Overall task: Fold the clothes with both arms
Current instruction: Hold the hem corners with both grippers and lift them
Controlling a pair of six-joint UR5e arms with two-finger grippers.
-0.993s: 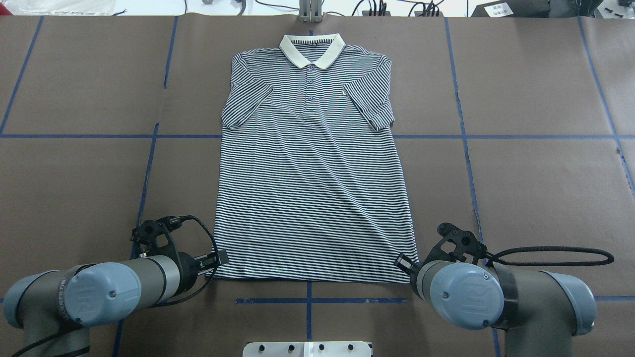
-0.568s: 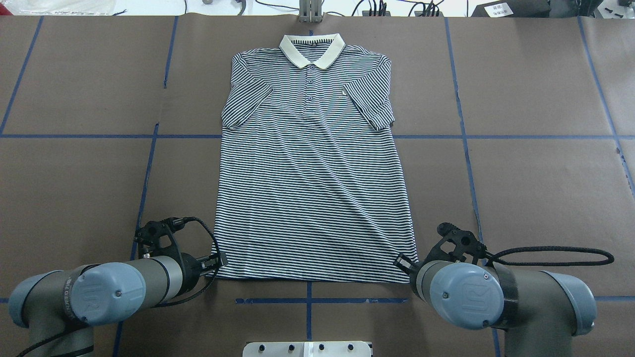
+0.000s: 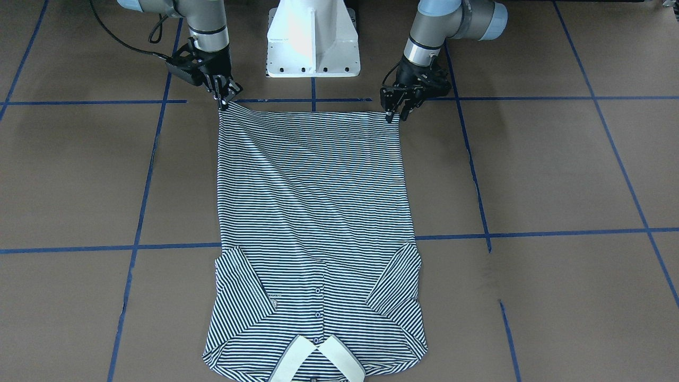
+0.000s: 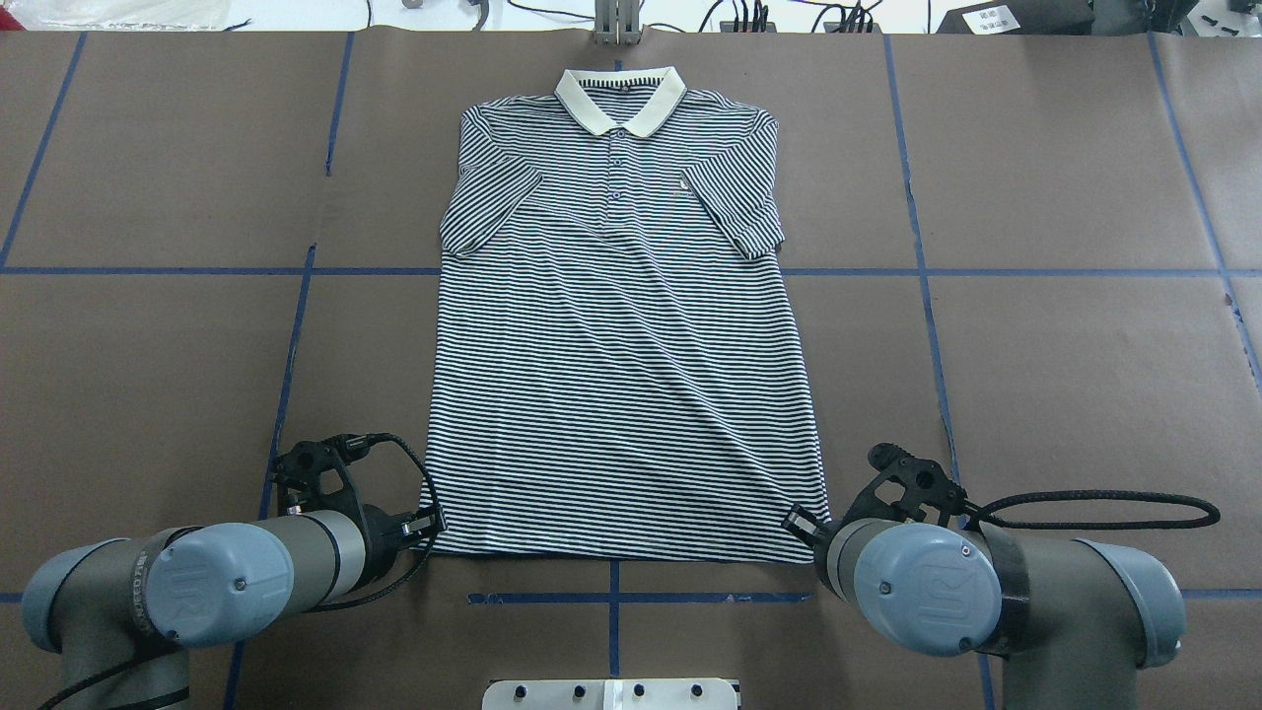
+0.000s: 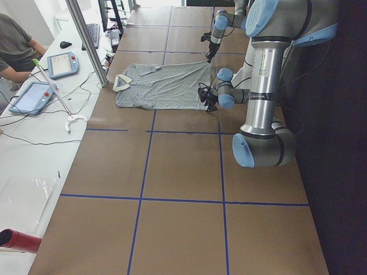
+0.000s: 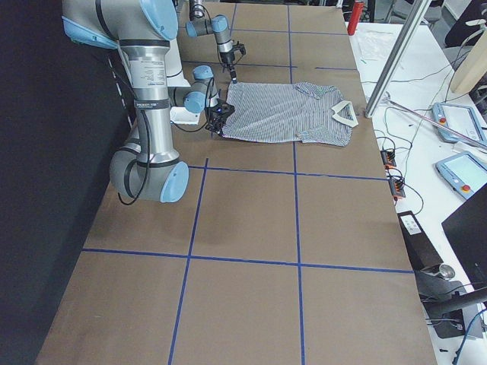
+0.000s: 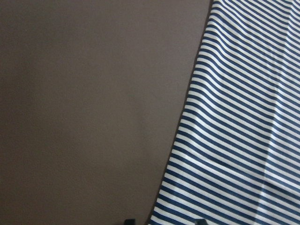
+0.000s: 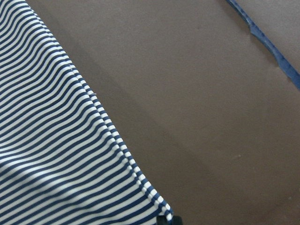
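The striped polo shirt lies flat and face up on the brown table, its cream collar at the far end and its hem toward me. It also shows in the front-facing view. My left gripper is at the hem's left corner; in the left wrist view the shirt's edge runs between two parted fingertips, so it is open. My right gripper is shut on the hem's other corner, which is drawn up to a point. The right wrist view shows that corner.
The white pedestal base stands just behind the hem. Blue tape lines cross the table. In the left side view a seated person, tablets and a metal pole are along the far table edge.
My left gripper has moved down a little, onto the hem's left corner. The right arm and the shirt have not moved.
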